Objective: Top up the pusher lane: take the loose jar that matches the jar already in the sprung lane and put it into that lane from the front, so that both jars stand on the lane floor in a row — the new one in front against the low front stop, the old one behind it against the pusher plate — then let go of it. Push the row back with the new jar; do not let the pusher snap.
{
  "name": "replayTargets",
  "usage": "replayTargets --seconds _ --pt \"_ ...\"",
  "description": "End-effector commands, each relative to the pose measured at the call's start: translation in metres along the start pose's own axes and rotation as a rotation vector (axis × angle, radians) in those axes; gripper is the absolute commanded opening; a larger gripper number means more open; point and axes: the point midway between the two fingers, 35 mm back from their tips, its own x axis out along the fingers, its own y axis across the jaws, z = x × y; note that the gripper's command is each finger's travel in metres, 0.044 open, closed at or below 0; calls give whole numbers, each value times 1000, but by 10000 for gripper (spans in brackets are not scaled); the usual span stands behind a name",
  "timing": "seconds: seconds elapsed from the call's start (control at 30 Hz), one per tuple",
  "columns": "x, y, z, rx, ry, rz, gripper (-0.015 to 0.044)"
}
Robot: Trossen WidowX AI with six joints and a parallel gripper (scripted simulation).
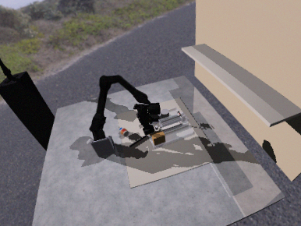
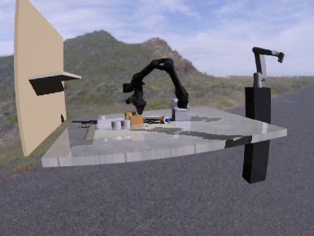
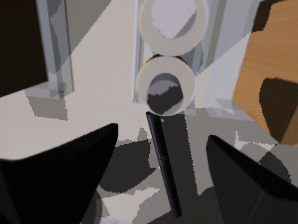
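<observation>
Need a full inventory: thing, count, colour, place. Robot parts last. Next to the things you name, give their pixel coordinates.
Jars (image 3: 145, 20) (image 3: 162, 65): two, pale-rimmed, in line at one lane
Pale cylinders (image 2: 116, 125) (image 2: 125, 124): two, beside lanes; same jars or others, can't tell
Lanes (image 1: 179, 136) (image 2: 105, 123) (image 3: 57, 75): several, clear, on mat; exact count unclear
Blocks (image 1: 158, 138) (image 2: 137, 120) (image 2: 129, 114): two, orange-brown, near lanes
Small cylinder (image 1: 123, 132) (image 2: 165, 120): one, blue/orange/white, between base and lanes
Rod (image 1: 139, 141) (image 3: 164, 165): one, black, before jars
Mat (image 1: 140, 179) (image 2: 114, 134) (image 3: 100, 75): one, beige, on table
Table (image 1: 78, 187) (image 2: 163, 155): one, grey
Panel (image 1: 249, 39) (image 2: 37, 110): one, tan, with grey shelf (image 1: 238, 82) (image 2: 65, 76)
Pedestal (image 1: 27, 109) (image 2: 256, 163): one, black, off-table, bearing second arm (image 2: 262, 67)
Base (image 1: 102, 147) (image 2: 181, 115): one, grey, on table
Arm (image 1: 102, 97) (image 2: 176, 77): one, black, on base
Gripper (image 1: 148, 130) (image 2: 140, 111) (image 3: 162, 135): one, black, open

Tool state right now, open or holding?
Tool: open, nothing between the fingers; two round pale-rimmed jars stand in a row beyond the fingertips.
</observation>
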Motion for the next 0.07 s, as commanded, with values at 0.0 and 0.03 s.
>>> replayTargets --seconds 0.0,0.03 --pt "2 0 -18 -2 9 -1 287" --pt "2 0 -22 -2 9 -1 287"
